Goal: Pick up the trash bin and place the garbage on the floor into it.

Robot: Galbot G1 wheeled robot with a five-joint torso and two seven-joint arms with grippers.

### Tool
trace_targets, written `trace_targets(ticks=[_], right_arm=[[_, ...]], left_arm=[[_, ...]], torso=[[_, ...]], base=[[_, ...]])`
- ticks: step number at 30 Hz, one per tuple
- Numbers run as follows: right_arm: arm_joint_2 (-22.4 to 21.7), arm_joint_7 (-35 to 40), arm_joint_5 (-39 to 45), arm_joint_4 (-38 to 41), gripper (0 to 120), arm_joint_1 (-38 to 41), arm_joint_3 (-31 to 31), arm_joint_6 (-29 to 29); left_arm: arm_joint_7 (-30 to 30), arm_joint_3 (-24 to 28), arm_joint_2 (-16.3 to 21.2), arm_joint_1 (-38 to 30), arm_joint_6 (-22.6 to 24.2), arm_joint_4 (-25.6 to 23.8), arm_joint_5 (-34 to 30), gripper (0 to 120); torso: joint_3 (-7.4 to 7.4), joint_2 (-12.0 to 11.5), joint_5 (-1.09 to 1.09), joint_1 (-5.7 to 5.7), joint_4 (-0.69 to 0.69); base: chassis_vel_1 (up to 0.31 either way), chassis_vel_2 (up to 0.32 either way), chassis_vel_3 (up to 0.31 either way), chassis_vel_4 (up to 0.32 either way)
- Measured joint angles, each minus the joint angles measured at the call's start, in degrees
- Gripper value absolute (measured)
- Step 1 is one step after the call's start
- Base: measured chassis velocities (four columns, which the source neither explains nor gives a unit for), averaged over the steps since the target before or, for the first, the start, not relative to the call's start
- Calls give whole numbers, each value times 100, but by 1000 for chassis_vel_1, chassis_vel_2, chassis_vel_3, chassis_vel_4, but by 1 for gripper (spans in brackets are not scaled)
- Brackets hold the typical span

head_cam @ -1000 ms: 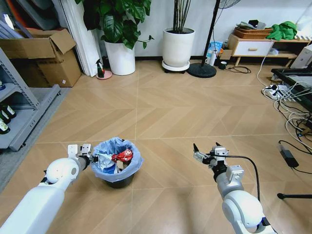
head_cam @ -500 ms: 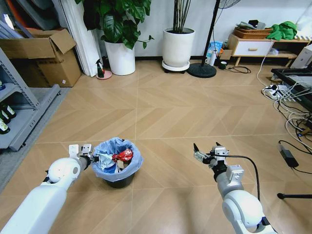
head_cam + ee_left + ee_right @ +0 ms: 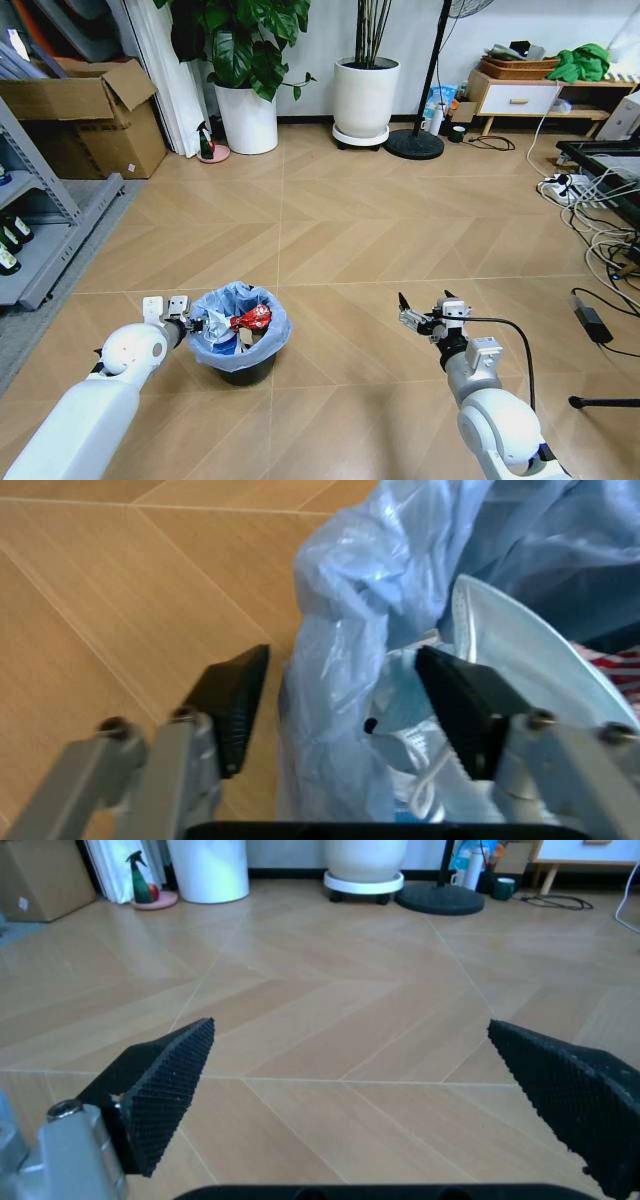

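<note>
The trash bin [image 3: 240,345], black with a crinkled light-blue bag, stands on the floor [image 3: 350,230] in front of me at the left. Garbage lies inside it: a crushed red can [image 3: 252,318], white scraps, and light-blue and tan pieces [image 3: 520,656]. My left gripper [image 3: 197,325] is open at the bin's left rim. In the left wrist view one finger [image 3: 235,705] is outside the bag [image 3: 340,630] and the other finger [image 3: 465,705] is inside it. My right gripper [image 3: 420,312] hangs open over bare floor to the right, nothing between its fingers [image 3: 165,1087].
Two white plant pots [image 3: 365,95] and a fan base [image 3: 415,143] stand along the far wall. Cardboard boxes [image 3: 95,120] and a metal shelf [image 3: 45,215] are at the left. Cables and a power strip [image 3: 570,185] lie at the right. Open floor surrounds the bin.
My left gripper has edged slightly toward the bin, and the bag and scraps at that rim have shifted a little. The right arm has barely moved.
</note>
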Motion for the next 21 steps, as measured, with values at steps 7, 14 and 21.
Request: trace_targets(ticks=[7, 14, 21], right_arm=[[-9, 3, 10, 47, 100, -6, 0, 0], [-32, 21, 47, 155, 100, -30, 35, -3], [-68, 96, 163, 344, 100, -100, 157, -25]], left_arm=[[-141, -86, 101, 110, 0, -300, -159, 86], [-427, -354, 117, 231, 0, -782, -328, 100], [-649, -612, -122, 498, -572, -1494, -138, 100]], torso=[[0, 0, 0, 0, 0], [0, 0, 0, 0, 0], [0, 0, 0, 0, 0]], base=[[0, 0, 0, 0], [0, 0, 0, 0], [0, 0, 0, 0]])
